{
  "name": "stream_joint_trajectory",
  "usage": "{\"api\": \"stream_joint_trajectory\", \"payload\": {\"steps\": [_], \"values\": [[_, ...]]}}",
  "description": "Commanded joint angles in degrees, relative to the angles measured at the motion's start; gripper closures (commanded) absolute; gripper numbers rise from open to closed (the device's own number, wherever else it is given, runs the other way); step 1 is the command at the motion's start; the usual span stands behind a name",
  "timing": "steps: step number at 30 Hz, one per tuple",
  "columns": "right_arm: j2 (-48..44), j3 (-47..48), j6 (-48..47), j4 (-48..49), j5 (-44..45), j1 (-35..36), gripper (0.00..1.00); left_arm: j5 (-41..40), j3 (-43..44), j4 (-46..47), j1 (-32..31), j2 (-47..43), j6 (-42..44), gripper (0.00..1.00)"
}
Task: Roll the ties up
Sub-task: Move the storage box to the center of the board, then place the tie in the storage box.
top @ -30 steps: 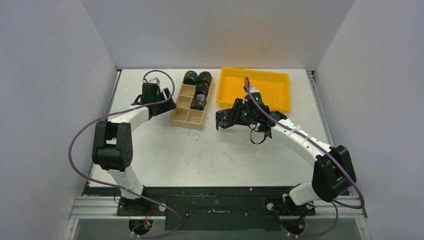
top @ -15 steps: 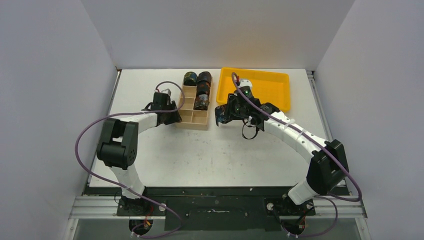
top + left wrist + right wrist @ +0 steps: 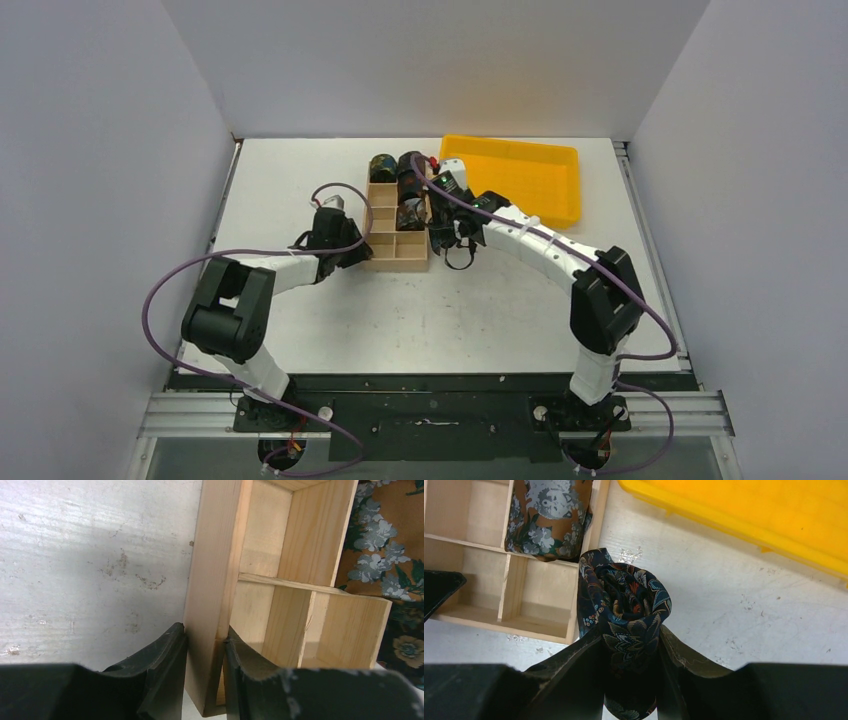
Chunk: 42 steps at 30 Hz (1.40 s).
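Observation:
A dark floral tie rolled into a cylinder (image 3: 624, 600) is clamped in my shut right gripper (image 3: 631, 640), just off the right wall of the light wooden compartment box (image 3: 544, 590). From above, the right gripper (image 3: 441, 236) hangs at the box's right side (image 3: 398, 262). My left gripper (image 3: 204, 635) is shut on the box's left wall (image 3: 215, 580), one finger outside and one inside; it also shows in the top view (image 3: 347, 250). Rolled ties (image 3: 407, 165) fill the box's far compartments, and one orange-brown floral roll (image 3: 549, 515) lies in a right compartment.
A yellow plastic tray (image 3: 520, 175) sits at the back right, close behind the right arm; its rim shows in the right wrist view (image 3: 749, 510). The near compartments of the box (image 3: 280, 625) hold nothing. White walls enclose the table on three sides.
My right arm has carried the rolled tie left, from in front of the yellow tray to the box's right side. My left gripper has moved nearer along the box's left wall, and the box has shifted slightly right.

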Motion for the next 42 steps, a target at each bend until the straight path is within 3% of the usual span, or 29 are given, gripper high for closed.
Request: {"api": "stream_joint_trajectory", "payload": {"steps": [1, 16, 25, 42], "values": [[2.8, 5.2, -1.5, -1.8, 3.4, 2.9, 0.95, 1.8, -3.3, 4.5, -1.3, -1.2, -5.5, 0.91], [8.8, 12.4, -1.0, -4.3, 5.7, 6.8, 0.95, -1.5, -5.6, 6.8, -4.5, -1.8, -6.9, 1.0], [13.1, 14.3, 0.3, -3.6, 2.9, 7.4, 0.95, -1.5, -6.8, 7.6, -5.2, -2.3, -7.9, 1.0], [11.5, 1.8, 10.9, 8.5, -7.5, 5.8, 0.95, -1.5, -8.8, 9.1, -5.5, -2.9, -10.3, 1.0]]}}
